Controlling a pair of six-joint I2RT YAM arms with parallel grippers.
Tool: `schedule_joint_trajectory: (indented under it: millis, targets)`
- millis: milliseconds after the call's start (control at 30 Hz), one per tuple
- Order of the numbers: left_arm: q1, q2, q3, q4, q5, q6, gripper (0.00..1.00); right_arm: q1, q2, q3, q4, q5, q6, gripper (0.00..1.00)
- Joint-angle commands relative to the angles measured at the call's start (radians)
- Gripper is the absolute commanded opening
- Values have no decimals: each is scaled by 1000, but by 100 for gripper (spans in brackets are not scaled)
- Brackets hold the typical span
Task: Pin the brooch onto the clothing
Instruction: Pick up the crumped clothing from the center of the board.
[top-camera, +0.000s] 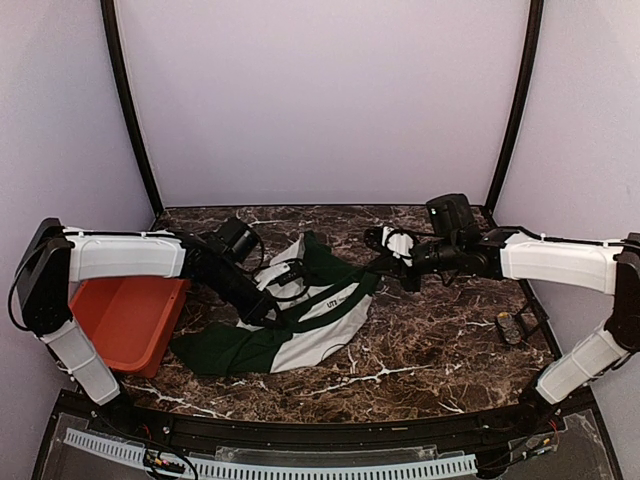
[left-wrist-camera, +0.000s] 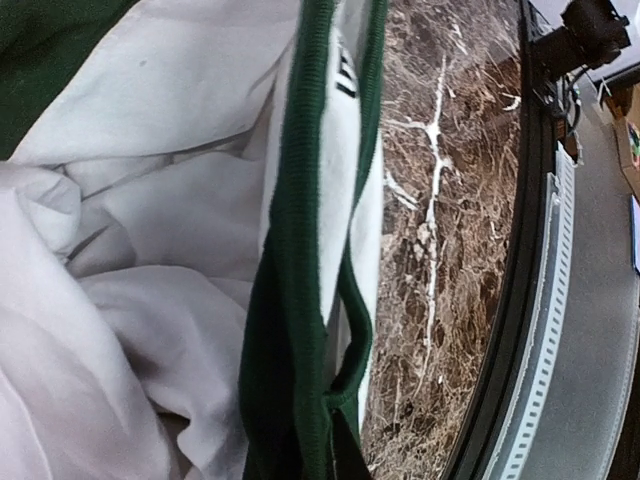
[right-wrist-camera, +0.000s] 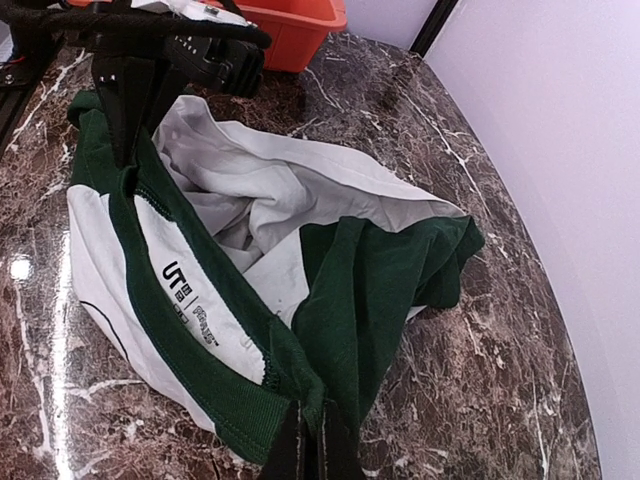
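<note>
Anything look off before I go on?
The clothing is crumpled in a heap rather than flat, its collar pinched by the left fingers and right fingers. No brooch is recognisable.

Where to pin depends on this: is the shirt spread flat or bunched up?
Bunched: shirt crumpled in folds, collar pinched by left gripper and right gripper.

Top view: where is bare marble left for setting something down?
Widest bare marble: front right, between the T-shirt and the small dark object. Also the strip along the back wall. Crowded at left, where orange bin, left arm and T-shirt meet.
</note>
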Motion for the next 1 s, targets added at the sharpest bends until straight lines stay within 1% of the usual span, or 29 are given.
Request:
schedule_joint_trajectory:
  millis: [0,67,100,133,167,233,300,367,433,467,500,533,567,600,633,767,833,867,900,933,967]
  targets:
    - [-2,-44,52,-18,-198,-14,1,9,-56,16,30,55,26,0]
    - [-1,-107,70,25,-326,-14,1,9,-80,37,53,94,47,0]
    - [-2,-156,79,61,-420,-10,1,9,-94,52,64,120,58,0]
    - [-2,-181,107,79,-469,12,1,9,-108,74,72,145,70,0]
    - [-2,-224,145,113,-570,27,1,9,-120,100,80,174,77,0]
    - [-4,-270,217,155,-669,89,1,10,-145,166,105,225,89,0]
    - [-11,-298,282,211,-753,167,1,15,-171,216,154,270,87,0]
    - [-50,-316,320,297,-822,282,1,27,-193,252,217,290,63,0]
    - [-100,-320,353,385,-874,466,1,55,-199,290,276,314,20,0]
    - [-120,-318,359,463,-907,524,1,73,-196,310,304,329,-9,0]
    - [-163,-317,361,509,-920,636,1,96,-190,332,333,344,-49,0]
    - [-181,-313,357,602,-931,697,1,126,-183,351,375,365,-82,0]
    - [-216,-311,353,652,-935,803,1,148,-176,366,420,392,-119,0]
    - [-228,-306,350,739,-939,843,1,171,-170,374,484,422,-157,0]
    - [-246,-302,353,774,-939,903,1,189,-167,376,552,450,-192,0]
    - [-273,-306,345,975,-957,1021,1,254,-165,391,729,549,-349,0]
    - [-284,-323,304,1172,-960,1097,1,281,-168,393,785,598,-416,0]
    - [-286,-329,281,1213,-957,1117,1,294,-174,385,825,612,-446,0]
    - [-301,-352,248,1318,-947,1178,1,317,-189,360,896,619,-513,0]
    - [-303,-368,223,1384,-927,1194,1,329,-194,351,929,619,-536,0]
    - [-308,-375,213,1414,-918,1219,1,341,-198,341,971,619,-560,0]
